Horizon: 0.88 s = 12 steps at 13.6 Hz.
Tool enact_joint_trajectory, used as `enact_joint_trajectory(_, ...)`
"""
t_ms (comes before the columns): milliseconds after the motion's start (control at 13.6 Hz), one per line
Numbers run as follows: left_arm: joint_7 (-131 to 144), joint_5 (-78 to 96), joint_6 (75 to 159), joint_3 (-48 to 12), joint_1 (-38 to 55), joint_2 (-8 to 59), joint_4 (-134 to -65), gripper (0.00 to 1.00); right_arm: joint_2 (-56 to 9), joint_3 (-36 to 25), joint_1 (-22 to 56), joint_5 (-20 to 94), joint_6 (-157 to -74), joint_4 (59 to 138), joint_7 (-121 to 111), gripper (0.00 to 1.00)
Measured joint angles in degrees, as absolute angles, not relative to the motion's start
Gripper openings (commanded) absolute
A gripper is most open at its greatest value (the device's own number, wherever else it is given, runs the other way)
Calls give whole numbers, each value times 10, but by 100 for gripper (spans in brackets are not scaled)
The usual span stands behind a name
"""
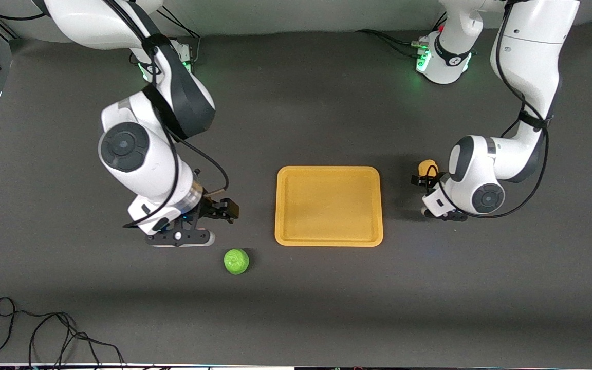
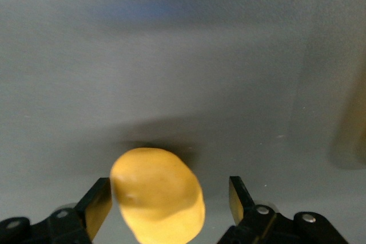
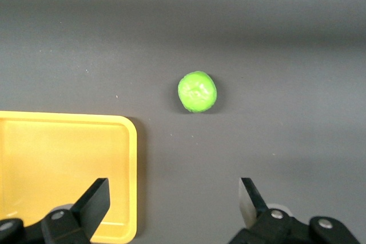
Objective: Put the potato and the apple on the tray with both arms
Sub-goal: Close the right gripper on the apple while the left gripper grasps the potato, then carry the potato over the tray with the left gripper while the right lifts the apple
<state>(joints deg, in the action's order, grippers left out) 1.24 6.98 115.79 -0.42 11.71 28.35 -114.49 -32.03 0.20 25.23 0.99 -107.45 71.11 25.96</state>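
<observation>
Down low at the middle right of the front view, the left gripper (image 1: 428, 186) sits close to the table, right at the potato (image 1: 427, 167). Its two black fingers (image 2: 97, 207) are spread wide in the left wrist view, one on each side of the potato (image 2: 158, 195). One finger is just beside the potato, maybe touching it, and the other finger stands a little apart, so nothing is squeezed. The potato is a lumpy yellow-orange thing that lies on the dark table toward the left arm's end, beside the tray (image 1: 329, 205) but not on it.

Over at the lower left of the middle of the front view, the right gripper (image 1: 208, 226) hangs over bare table between the tray and the right arm's end. Its fingers (image 3: 95, 199) are spread wide too, with nothing between them. In the right wrist view the apple (image 3: 197, 91) shows near the middle, small, round and bright green, and a corner of the tray (image 3: 128, 141) shows at the lower left of that picture.

The apple (image 1: 236, 261) lies on the table in the lower middle of the front view, nearer to the front camera than the right gripper and a bit apart from it. It is near the tray's corner, off the tray.

The tray is flat, yellow-orange, with a low rim. It lies in the middle of the front view, between the two grippers.
</observation>
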Motion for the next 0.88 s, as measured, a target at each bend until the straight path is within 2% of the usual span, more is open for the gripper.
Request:
enact_joint_trajectory(74,18,70,1154,-4,120,286,-1144,23,-332,0,251,10,-1090,712,260,100)
enact_joint_trajectory(147,20,70,1145,-4,121,287,-1143,11,-347,-3,249,10,-1107,715,260,100)
enact_joint_trajectory(515,55,73,1110,1,120,259,-1099,9,-452,-17,244,4,-1240,732,260,100)
enact_joint_trajectory(735,128,99,1101,-14,133,253,-1018,9,-495,-18,245,-24,-1299,732,278,100)
enact_joint_trajectory(882,198,111,1100,-28,156,288,-945,9,-511,-18,245,-28,-1322,732,293,100)
